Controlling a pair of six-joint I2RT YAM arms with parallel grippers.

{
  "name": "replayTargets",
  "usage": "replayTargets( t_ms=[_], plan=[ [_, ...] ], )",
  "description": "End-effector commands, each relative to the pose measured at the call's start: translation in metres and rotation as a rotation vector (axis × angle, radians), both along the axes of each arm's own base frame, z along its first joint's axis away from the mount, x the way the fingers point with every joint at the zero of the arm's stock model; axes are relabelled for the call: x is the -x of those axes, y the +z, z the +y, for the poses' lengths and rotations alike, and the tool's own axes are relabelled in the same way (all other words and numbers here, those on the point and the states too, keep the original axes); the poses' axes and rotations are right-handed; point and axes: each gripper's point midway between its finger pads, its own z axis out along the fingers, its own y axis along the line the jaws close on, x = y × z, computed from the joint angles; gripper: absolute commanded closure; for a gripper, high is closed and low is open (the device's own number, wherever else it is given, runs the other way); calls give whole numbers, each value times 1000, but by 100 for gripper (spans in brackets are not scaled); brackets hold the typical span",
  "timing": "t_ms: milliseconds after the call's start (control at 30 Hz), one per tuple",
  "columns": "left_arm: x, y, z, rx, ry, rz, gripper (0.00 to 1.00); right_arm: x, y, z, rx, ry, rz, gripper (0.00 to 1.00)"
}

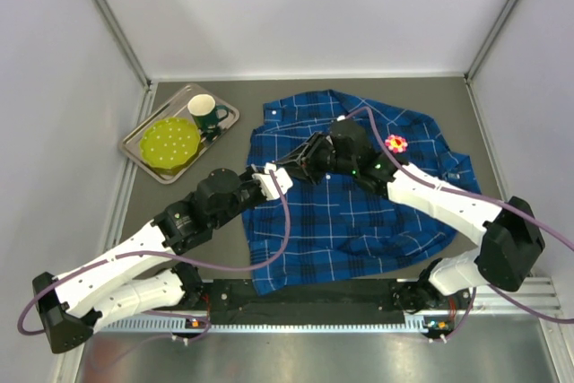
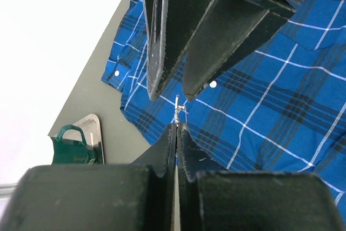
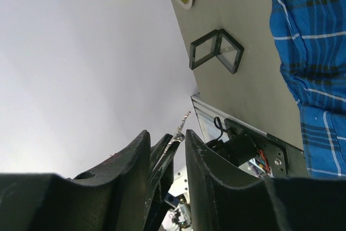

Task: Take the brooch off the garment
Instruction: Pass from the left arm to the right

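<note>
Silver pin clamped in left jaws over plaid shirt, right jaws apart, flanking it

Bright, even light comes from overhead, and the arms lay only faint, soft shadows on the plaid shirt. The white walls wash out nearly blank. Close to the wrist lens, the black fingers sit dark and slightly soft-edged.
</note>
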Motion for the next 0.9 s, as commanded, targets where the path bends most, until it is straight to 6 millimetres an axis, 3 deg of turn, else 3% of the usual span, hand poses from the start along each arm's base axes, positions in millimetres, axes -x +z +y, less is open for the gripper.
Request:
replayTargets(
  t_ms=[0,467,867],
  plan=[
    [-1,23,-9,76,-22,-43,100,5,17,16,-49,30,-29,68],
    [2,30,-10,88,-38,-53,100,6,11,19,-41,32,-31,78],
    [2,31,-7,77,-29,-54,100,8,6,25,-19,49,-54,100]
  ],
)
